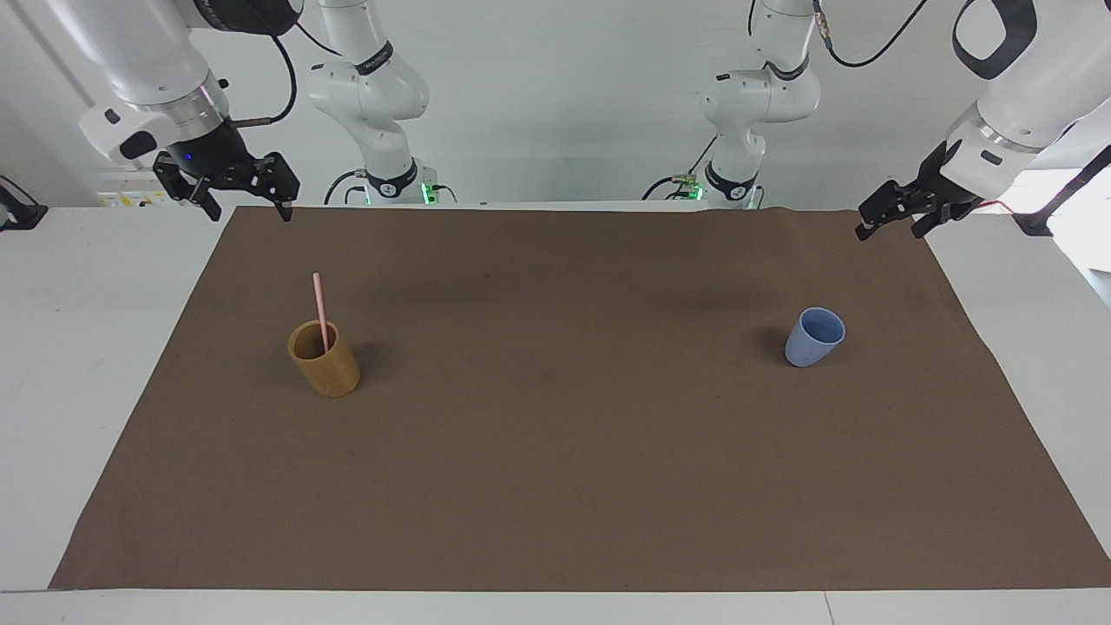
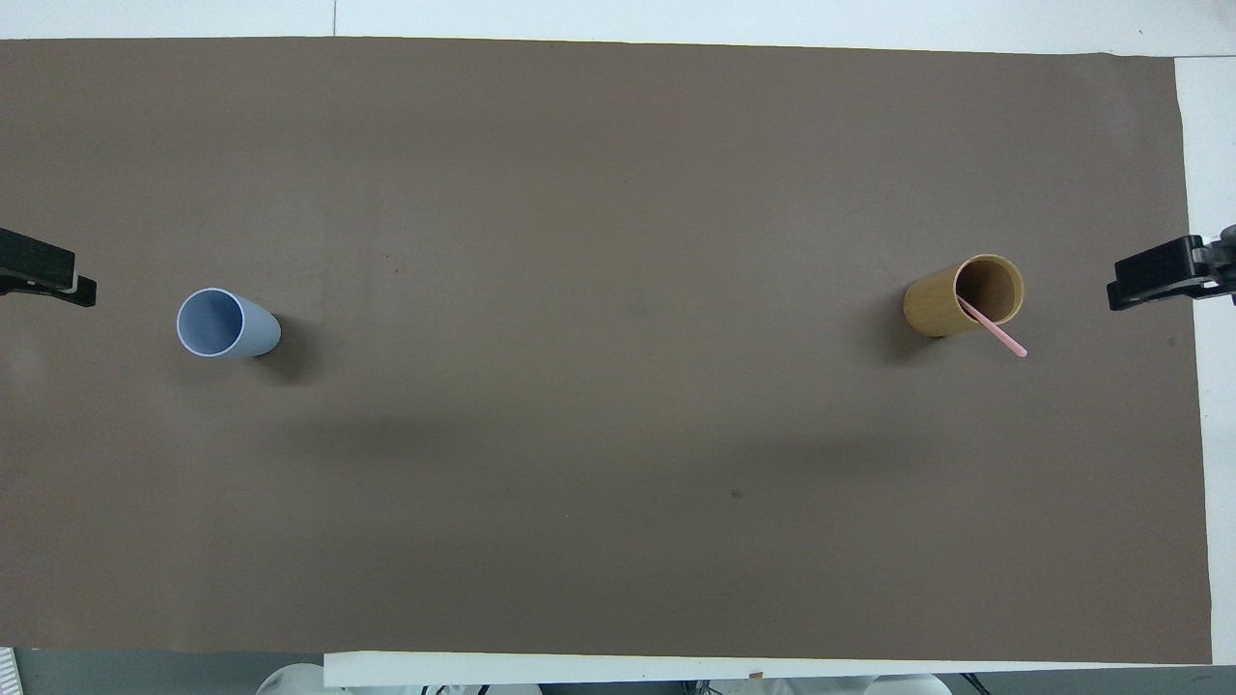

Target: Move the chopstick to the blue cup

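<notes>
The pale pink chopstick (image 1: 320,311) stands tilted in the tan cup (image 1: 325,365), at the right arm's end of the brown mat; it also shows in the overhead view (image 2: 995,331). The light-blue cup (image 1: 814,337) stands upright and empty at the left arm's end, also seen in the overhead view (image 2: 224,323). My right gripper (image 1: 246,208) hangs open and empty in the air over the mat's edge beside the tan cup (image 2: 966,294). My left gripper (image 1: 889,229) hangs open and empty over the mat's edge beside the blue cup.
The brown mat (image 1: 555,451) covers most of the white table (image 1: 78,365). Only the two cups stand on it. The grippers' tips show at the side edges of the overhead view, the right gripper (image 2: 1156,280) and the left gripper (image 2: 43,275).
</notes>
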{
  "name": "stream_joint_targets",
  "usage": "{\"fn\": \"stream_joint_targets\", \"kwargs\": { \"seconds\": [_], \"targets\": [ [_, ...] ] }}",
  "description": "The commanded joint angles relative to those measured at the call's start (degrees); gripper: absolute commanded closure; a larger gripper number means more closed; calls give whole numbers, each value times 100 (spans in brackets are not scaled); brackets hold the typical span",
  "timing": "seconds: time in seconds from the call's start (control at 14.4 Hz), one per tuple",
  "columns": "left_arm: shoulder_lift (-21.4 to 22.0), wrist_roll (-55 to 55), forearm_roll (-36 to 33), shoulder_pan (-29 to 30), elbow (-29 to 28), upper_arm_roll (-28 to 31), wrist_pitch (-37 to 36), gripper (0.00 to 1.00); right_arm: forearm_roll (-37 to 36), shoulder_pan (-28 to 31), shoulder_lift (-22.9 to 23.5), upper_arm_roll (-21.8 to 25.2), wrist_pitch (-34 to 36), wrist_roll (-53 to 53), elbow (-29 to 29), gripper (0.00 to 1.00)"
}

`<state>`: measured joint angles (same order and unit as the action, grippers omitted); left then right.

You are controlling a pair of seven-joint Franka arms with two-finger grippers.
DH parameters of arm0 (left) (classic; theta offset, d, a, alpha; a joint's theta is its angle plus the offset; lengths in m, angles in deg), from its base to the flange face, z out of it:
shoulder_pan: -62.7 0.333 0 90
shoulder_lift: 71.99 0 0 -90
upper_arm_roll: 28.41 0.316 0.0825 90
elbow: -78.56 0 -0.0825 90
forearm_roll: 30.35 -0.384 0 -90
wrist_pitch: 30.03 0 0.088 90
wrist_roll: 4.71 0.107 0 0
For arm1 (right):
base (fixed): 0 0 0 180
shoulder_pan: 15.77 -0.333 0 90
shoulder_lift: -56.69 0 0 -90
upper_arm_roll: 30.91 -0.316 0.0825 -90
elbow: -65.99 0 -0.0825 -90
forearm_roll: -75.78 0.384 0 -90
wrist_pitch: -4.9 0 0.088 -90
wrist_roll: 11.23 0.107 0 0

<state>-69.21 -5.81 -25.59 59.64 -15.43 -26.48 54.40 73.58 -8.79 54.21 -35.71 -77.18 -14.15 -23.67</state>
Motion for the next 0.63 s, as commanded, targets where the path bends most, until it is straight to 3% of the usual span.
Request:
{"fn": "stream_joint_targets", "kwargs": {
  "seconds": [0.0, 0.35, 0.56],
  "targets": [
    [39, 128, 60, 87, 21, -17, -102, 0, 106, 14, -148, -30, -10, -85, -174, 0],
    [100, 101, -168, 35, -13, 18, -23, 0, 114, 22, -323, -39, -168, -111, -551, 0],
    [346, 22, -195, 105, -810, 35, 949, 0, 167, 5, -280, -47, -492, -164, -727, 0]
  ]
}}
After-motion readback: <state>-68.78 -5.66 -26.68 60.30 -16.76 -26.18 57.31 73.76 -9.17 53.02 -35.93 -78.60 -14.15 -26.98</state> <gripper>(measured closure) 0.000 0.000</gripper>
